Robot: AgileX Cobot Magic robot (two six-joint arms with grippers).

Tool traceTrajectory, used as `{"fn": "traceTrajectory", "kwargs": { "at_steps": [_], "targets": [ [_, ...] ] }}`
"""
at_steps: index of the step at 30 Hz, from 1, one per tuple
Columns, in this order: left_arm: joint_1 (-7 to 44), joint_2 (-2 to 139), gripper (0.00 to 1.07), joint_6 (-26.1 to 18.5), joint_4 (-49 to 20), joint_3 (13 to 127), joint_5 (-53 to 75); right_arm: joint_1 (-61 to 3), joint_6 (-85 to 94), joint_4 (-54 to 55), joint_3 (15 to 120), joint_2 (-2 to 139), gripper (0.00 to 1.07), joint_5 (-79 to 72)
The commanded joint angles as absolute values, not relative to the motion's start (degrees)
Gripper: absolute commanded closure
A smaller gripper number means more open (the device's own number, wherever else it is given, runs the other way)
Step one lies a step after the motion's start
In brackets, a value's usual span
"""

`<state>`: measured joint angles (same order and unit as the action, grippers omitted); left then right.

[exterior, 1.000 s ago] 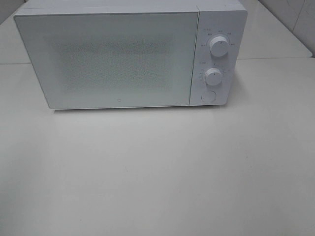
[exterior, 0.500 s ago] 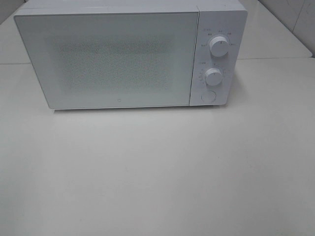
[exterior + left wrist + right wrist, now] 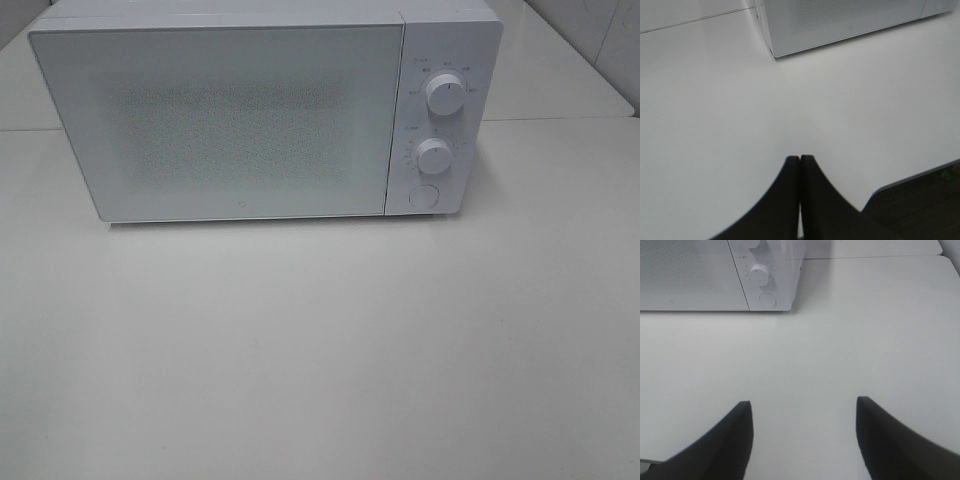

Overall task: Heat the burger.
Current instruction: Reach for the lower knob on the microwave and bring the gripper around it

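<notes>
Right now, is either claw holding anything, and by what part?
Nothing is held: the left gripper is shut and empty, the right gripper open and empty.

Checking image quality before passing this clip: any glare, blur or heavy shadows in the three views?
Exterior high: soft even light, speckled noise on microwave door. Left wrist: left gripper shut, dark, soft-edged. Right wrist: right gripper open, blurred; dial sharper.

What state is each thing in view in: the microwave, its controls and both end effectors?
White box-shaped microwave oven: door closed, upright on the white table.
Upper round white dial: nothing touching it.
Lower round white dial: nothing touching it.
Round white button: nothing pressing it.
Left end effector: shut, empty.
Right end effector: open, empty.
Burger: not visible in any view.
</notes>
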<state>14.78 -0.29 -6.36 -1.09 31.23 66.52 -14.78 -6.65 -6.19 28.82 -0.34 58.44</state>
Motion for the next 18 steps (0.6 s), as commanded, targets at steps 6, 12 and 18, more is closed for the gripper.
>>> {"fn": "traceTrajectory", "kwargs": {
  "at_steps": [6,12,18],
  "targets": [
    [14.5,-1.5,1.06,-6.6,-1.6,30.4,62.4,-14.7,-6.2,-6.1,28.8,-1.3,0.5,57.6],
    [14.5,-1.5,1.06,-6.5,-1.9,28.5,59.2,-14.7,-6.2,-6.1,28.8,-1.3,0.5,57.6],
    [14.5,-1.5,1.06,-6.5,-1.8,28.5,59.2,-14.7,-6.2,-6.1,28.8,-1.3,0.5,57.6]
  ]
}}
